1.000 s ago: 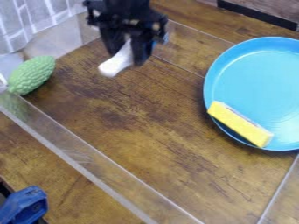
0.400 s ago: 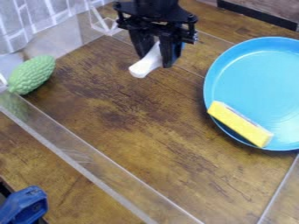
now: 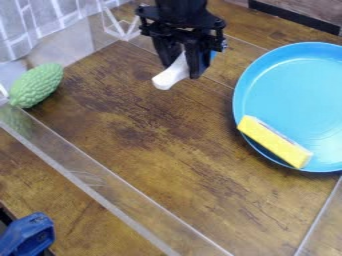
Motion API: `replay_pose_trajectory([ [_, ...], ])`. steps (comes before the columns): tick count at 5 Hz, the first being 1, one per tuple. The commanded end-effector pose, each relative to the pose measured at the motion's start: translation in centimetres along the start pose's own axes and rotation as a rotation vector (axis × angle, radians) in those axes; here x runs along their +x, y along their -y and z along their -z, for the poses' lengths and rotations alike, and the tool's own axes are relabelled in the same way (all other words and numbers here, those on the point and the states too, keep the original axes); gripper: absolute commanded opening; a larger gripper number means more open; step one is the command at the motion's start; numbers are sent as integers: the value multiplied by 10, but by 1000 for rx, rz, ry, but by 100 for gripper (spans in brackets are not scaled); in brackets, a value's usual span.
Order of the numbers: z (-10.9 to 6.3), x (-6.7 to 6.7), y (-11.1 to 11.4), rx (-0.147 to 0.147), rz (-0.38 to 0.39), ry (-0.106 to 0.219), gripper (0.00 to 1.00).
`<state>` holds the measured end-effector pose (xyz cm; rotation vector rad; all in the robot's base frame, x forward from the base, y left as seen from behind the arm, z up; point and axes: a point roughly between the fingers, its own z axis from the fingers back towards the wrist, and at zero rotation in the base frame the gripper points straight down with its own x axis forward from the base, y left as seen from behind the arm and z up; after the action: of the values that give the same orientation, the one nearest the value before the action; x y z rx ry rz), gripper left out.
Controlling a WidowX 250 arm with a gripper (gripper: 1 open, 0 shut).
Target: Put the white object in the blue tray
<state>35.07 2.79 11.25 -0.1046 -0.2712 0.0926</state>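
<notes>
1. Black claw (image 3: 185, 62) points down w/ fingers clamped on the white object (image 3: 168, 77), holding it up off the table, left of the tray.
2. White object: smooth plastic, elongated, rounded end sticking out lower-left of the fingers.
3. Blue tray (image 3: 274, 75): round, glossy plastic, raised rim, right side of the table.
4. Yellow block (image 3: 275, 141): rectangular, matte, lying on the tray's lower part near the rim.
5. Green object (image 3: 36, 85): bumpy, oval, far left, well apart from the claw.
6. Table (image 3: 160, 150): dark worn wood, grain and scuffs; clear acrylic wall (image 3: 94, 182) along the near edge.
7. No readable labels or writing anywhere.
</notes>
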Motion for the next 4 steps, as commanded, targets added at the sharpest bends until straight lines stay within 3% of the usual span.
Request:
replay_pose_trajectory([
  [1, -16, 17, -5, -13, 26, 76, 0],
  [3, -19, 18, 22, -60, 131, 83, 0],
  [4, -12, 19, 23, -59, 113, 96, 0],
])
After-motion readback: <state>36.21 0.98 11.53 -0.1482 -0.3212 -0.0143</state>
